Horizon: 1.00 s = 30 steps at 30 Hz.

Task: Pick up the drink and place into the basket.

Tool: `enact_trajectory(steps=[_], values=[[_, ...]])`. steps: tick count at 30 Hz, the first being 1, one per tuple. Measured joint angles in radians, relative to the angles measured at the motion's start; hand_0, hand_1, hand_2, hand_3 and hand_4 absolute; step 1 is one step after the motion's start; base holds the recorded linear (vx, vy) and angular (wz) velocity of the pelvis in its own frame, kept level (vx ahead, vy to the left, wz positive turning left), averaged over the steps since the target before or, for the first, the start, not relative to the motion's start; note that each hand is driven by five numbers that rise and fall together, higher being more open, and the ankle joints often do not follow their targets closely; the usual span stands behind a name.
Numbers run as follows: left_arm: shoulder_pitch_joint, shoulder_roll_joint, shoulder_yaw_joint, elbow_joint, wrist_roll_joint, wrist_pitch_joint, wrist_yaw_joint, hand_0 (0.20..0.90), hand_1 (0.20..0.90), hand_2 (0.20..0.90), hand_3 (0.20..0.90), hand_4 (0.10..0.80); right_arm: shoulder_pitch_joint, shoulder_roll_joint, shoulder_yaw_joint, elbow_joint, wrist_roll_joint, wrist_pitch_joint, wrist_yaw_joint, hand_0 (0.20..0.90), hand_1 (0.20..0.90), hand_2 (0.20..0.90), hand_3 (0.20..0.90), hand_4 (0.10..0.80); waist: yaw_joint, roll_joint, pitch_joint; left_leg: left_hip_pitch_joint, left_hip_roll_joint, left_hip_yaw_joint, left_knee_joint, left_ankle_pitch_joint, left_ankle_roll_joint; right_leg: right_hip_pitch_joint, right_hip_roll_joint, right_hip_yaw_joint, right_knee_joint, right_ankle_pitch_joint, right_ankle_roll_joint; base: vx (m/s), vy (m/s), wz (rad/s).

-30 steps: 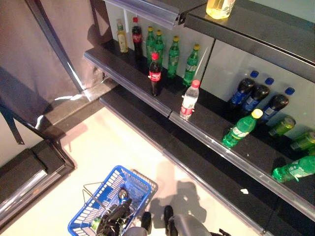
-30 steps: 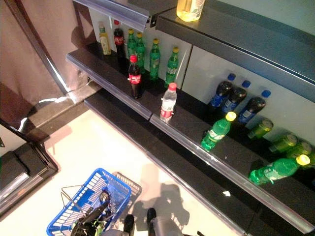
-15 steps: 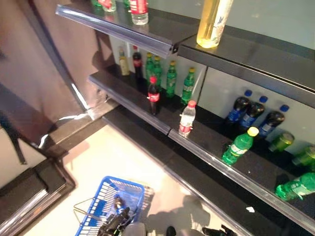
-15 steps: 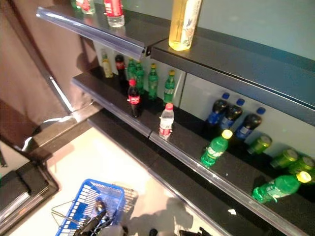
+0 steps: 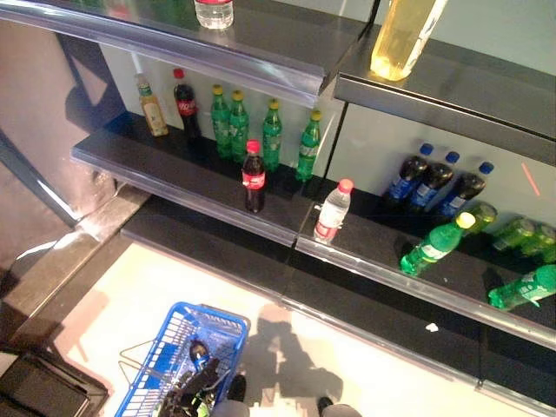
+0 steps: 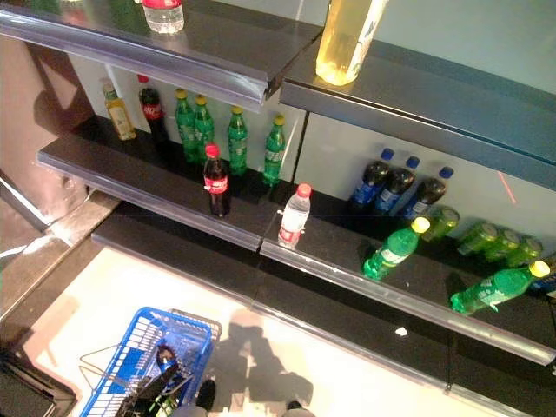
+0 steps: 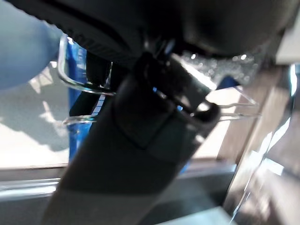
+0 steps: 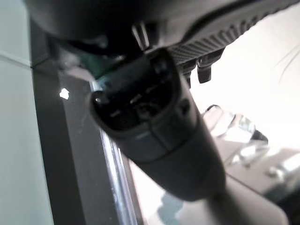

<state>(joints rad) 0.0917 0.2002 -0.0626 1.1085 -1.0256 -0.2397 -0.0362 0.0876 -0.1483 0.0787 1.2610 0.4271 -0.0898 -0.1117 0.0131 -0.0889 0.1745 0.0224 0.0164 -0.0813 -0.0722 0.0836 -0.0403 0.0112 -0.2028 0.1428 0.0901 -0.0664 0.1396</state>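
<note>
The left hand (image 5: 195, 387) hangs low at the bottom of the head views, down by the blue basket (image 5: 165, 356) that sits over the pale floor (image 5: 156, 278). Its dark fingers curl round the basket's wire handle (image 7: 84, 89), which the left wrist view shows passing under the thumb (image 7: 154, 108), so the hand is clenched on that handle with the basket hanging from it. The right hand (image 8: 150, 126) shows only in its own wrist view, where its dark thumb points down beside the lower shelf edge (image 8: 112, 159); whether its fingers are curled or slack cannot be told, and it holds nothing visible. The drinks stand on the middle shelf (image 5: 174, 178), well apart from both hands. A cola bottle (image 5: 253, 176) stands upright near the front lip, and a clear bottle with a red cap (image 5: 333, 208) stands just to its right, also upright. Behind them a row of green bottles (image 5: 272, 133) lines the back wall, with a yellow bottle (image 5: 152, 105) at the far left. Further right three dark bottles with blue caps (image 5: 433, 181) stand together, and a green bottle with a yellow cap (image 5: 434, 245) stands upright in front of them. A tall yellow bottle (image 5: 404, 35) stands on the upper shelf (image 5: 287, 52).
</note>
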Motion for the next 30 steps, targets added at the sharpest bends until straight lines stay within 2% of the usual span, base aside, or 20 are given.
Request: enact_trajectory(steps=[2,3,5,6,8,11,13,14,17,19,20,22,23,27,30], values=[[0.010,0.004,0.009,-0.001,0.007,0.001,-0.001,0.300,0.300,0.300,0.200,0.100,-0.003,-0.003,0.008,-0.021,-0.035,-0.003,-0.001,0.900,0.900,0.900,0.900,0.800,0.020,0.001,0.001,0.020,0.009,0.074,-0.014,-0.001,0.003,-0.013,-0.018,-0.121,-0.042,0.040,0.005,-0.013,-0.058,-0.84],[0.021,0.002,0.011,-0.001,0.016,0.001,-0.004,0.300,0.300,0.300,0.200,0.100,-0.011,-0.008,0.016,-0.024,-0.036,-0.003,-0.002,0.900,0.900,0.900,0.900,0.800,0.033,0.007,0.004,0.026,0.021,0.106,-0.015,-0.008,-0.004,-0.013,-0.023,-0.147,-0.059,0.053,0.011,0.031,-0.111,-0.94],[0.027,0.004,0.011,-0.001,0.039,0.001,-0.012,0.300,0.300,0.300,0.200,0.100,-0.024,-0.008,0.023,-0.025,-0.035,0.000,-0.002,0.900,0.900,0.900,0.900,0.800,0.038,0.009,0.004,0.024,0.035,0.111,-0.014,-0.017,-0.021,-0.004,-0.021,-0.161,-0.091,0.097,0.036,0.054,-0.125,-0.45],[0.018,-0.005,0.009,-0.001,0.053,0.012,-0.016,0.300,0.300,0.300,0.200,0.100,-0.029,-0.013,0.029,-0.025,-0.035,0.004,-0.002,0.900,0.900,0.900,0.900,0.800,0.035,0.023,0.012,0.023,0.060,0.093,-0.014,-0.016,-0.032,0.012,0.008,-0.163,-0.118,0.110,0.024,0.069,-0.152,0.01],[0.013,-0.026,0.004,-0.011,0.076,0.016,-0.018,0.300,0.300,0.300,0.200,0.100,-0.029,-0.023,0.045,-0.025,-0.039,0.004,-0.005,0.900,0.900,0.900,0.900,0.800,0.036,0.039,0.012,0.026,0.092,0.091,-0.013,-0.019,-0.050,0.022,0.040,-0.169,-0.133,0.110,0.008,0.108,-0.219,0.01],[0.012,-0.060,-0.004,-0.017,0.102,0.022,-0.017,0.300,0.300,0.300,0.200,0.100,-0.024,-0.047,0.088,-0.061,-0.104,0.007,-0.016,0.900,0.900,0.900,0.900,0.800,0.025,0.056,0.006,0.027,0.129,0.083,-0.009,-0.014,-0.073,0.050,0.084,-0.192,-0.167,0.118,-0.018,0.103,-0.276,0.09],[0.013,-0.063,0.002,-0.019,0.101,0.026,-0.005,0.300,0.300,0.300,0.200,0.100,-0.029,-0.059,0.124,-0.114,-0.147,0.026,-0.012,0.900,0.900,0.900,0.900,0.800,0.016,0.054,0.005,0.010,0.133,0.080,0.040,-0.015,-0.083,0.058,0.099,-0.200,-0.161,0.108,-0.030,0.035,-0.202,0.18],[-0.004,-0.050,0.005,-0.019,0.101,0.027,0.008,0.300,0.300,0.300,0.200,0.100,-0.025,-0.063,0.154,-0.161,-0.152,0.041,-0.009,0.900,0.900,0.900,0.900,0.800,0.010,0.038,0.008,-0.031,0.122,0.065,0.109,-0.017,-0.085,0.055,0.093,-0.210,-0.161,0.100,-0.044,0.029,-0.046,0.25],[-0.026,-0.039,0.009,-0.021,0.081,0.029,0.011,0.300,0.300,0.300,0.200,0.100,-0.048,-0.068,0.200,-0.197,-0.153,0.056,0.027,0.900,0.900,0.900,0.900,0.800,0.034,0.028,0.014,-0.081,0.123,0.029,0.219,-0.016,-0.085,0.071,0.093,-0.215,-0.163,0.104,-0.068,0.110,0.101,0.08],[-0.030,-0.061,0.004,-0.021,0.069,0.029,0.008,0.300,0.300,0.300,0.200,0.100,-0.048,-0.080,0.218,-0.198,-0.153,0.039,0.047,0.900,0.900,0.900,0.900,0.800,0.039,0.040,0.010,-0.078,0.152,0.049,0.183,-0.025,-0.085,0.069,0.096,-0.232,-0.157,0.102,-0.074,0.140,0.164,0.07],[-0.038,-0.071,0.001,-0.014,0.069,0.029,0.007,0.300,0.300,0.300,0.200,0.100,-0.049,-0.089,0.218,-0.189,-0.154,0.028,0.058,0.900,0.900,0.900,0.900,0.800,0.037,0.055,0.015,-0.079,0.159,0.051,0.177,-0.025,-0.084,0.058,0.097,-0.248,-0.147,0.094,-0.062,0.131,0.135,0.12],[-0.051,-0.081,-0.001,-0.002,0.073,0.030,0.008,0.300,0.300,0.300,0.200,0.100,-0.051,-0.103,0.224,-0.174,-0.165,0.020,0.074,0.900,0.900,0.900,0.900,0.800,0.036,0.079,0.021,-0.074,0.157,0.048,0.154,-0.060,-0.074,0.035,0.096,-0.246,-0.111,0.083,-0.046,0.127,0.168,0.09],[-0.054,-0.075,-0.001,0.001,0.081,0.031,0.010,0.300,0.300,0.300,0.200,0.100,-0.050,-0.099,0.226,-0.171,-0.169,0.016,0.075,0.900,0.900,0.900,0.900,0.800,0.036,0.071,0.028,-0.064,0.146,0.051,0.119,-0.062,-0.093,0.017,0.082,-0.241,-0.086,0.078,-0.037,0.106,0.132,0.03],[-0.044,-0.029,-0.008,-0.003,0.146,0.032,0.015,0.300,0.300,0.300,0.200,0.100,-0.024,-0.061,0.244,-0.228,-0.232,-0.008,0.079,0.900,0.900,0.900,0.900,0.800,0.038,-0.003,0.039,-0.027,0.094,0.073,0.064,-0.043,-0.065,0.025,0.027,-0.225,-0.094,0.083,-0.013,0.166,0.107,-0.04],[-0.036,-0.025,-0.009,-0.010,0.163,0.033,0.022,0.300,0.300,0.300,0.200,0.100,-0.010,-0.052,0.281,-0.313,-0.299,-0.002,0.087,0.900,0.900,0.900,0.900,0.800,0.037,-0.013,0.036,-0.005,0.073,0.077,0.049,-0.043,-0.057,0.039,0.006,-0.215,-0.097,0.076,0.001,0.080,0.014,0.01]])
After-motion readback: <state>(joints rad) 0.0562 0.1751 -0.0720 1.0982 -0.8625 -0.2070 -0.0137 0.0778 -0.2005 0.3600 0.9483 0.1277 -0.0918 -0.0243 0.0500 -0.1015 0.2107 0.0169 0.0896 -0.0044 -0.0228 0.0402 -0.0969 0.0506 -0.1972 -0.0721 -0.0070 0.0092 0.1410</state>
